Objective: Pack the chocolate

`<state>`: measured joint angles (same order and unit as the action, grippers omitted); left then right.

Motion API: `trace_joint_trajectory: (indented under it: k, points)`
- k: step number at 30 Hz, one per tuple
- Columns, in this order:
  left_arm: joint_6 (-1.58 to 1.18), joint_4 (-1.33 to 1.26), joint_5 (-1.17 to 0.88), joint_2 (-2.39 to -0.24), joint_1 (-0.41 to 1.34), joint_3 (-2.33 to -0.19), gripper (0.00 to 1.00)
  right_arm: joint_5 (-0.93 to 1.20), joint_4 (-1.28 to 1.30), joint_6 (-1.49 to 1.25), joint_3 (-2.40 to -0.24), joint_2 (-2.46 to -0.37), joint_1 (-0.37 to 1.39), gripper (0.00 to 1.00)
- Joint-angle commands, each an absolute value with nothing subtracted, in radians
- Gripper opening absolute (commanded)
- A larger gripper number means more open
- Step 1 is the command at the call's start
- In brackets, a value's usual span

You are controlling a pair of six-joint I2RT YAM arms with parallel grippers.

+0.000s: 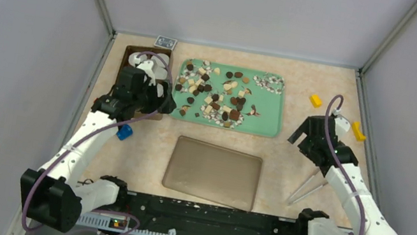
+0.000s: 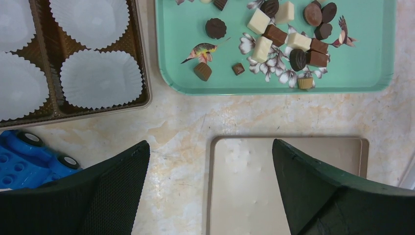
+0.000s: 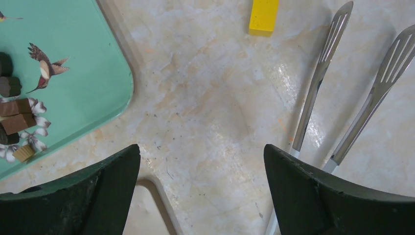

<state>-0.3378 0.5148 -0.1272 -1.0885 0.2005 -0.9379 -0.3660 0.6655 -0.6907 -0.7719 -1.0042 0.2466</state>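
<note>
Many small chocolate pieces (image 1: 216, 96), dark brown rounds, cream squares and speckled bits, lie scattered on a green tray (image 1: 270, 119). Some show in the left wrist view (image 2: 286, 36) and a few at the tray's corner in the right wrist view (image 3: 14, 122). A brown box (image 2: 139, 73) with white paper cups (image 2: 100, 78) stands left of the tray. My left gripper (image 1: 156, 103) is open and empty, hovering between the box and the tray's near left corner. My right gripper (image 1: 304, 141) is open and empty, right of the tray above bare table.
A tan lid (image 1: 214, 172) lies at the near middle. Metal tongs (image 1: 308, 188) lie by the right arm, also in the right wrist view (image 3: 318, 73). Yellow blocks (image 1: 316, 100) sit at the far right. A blue toy (image 1: 124, 133) lies near the left arm. A small card (image 1: 165, 41) lies at the back.
</note>
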Motion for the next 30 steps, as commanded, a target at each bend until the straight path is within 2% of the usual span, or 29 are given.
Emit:
trace_joint_trajectory:
  k: [1,8,13,19,25,30]
  points:
    - [-0.327,0.455,-0.155,-1.078,0.202,-0.918,0.99,-0.391,0.648,-0.704,-0.768,-0.946,0.247,0.94]
    - [-0.300,0.415,-0.311,-1.078,0.208,-0.880,0.99,-0.415,0.716,-0.760,-0.758,-0.919,0.248,0.95]
    - [-0.251,0.435,-0.371,-1.091,0.282,-0.862,0.99,-0.458,0.797,-0.832,-0.752,-0.921,0.202,0.94]
    - [-0.259,0.420,-0.367,-1.114,0.357,-0.850,0.99,-0.406,0.844,-0.867,-0.724,-0.905,0.106,0.81]
    - [-0.255,0.410,-0.358,-1.140,0.365,-0.854,0.99,-0.364,0.799,-0.930,-0.631,-0.938,0.098,0.60]
    - [-0.241,0.423,-0.353,-1.151,0.368,-0.872,0.99,-0.339,0.738,-0.955,-0.562,-0.985,0.068,0.56]
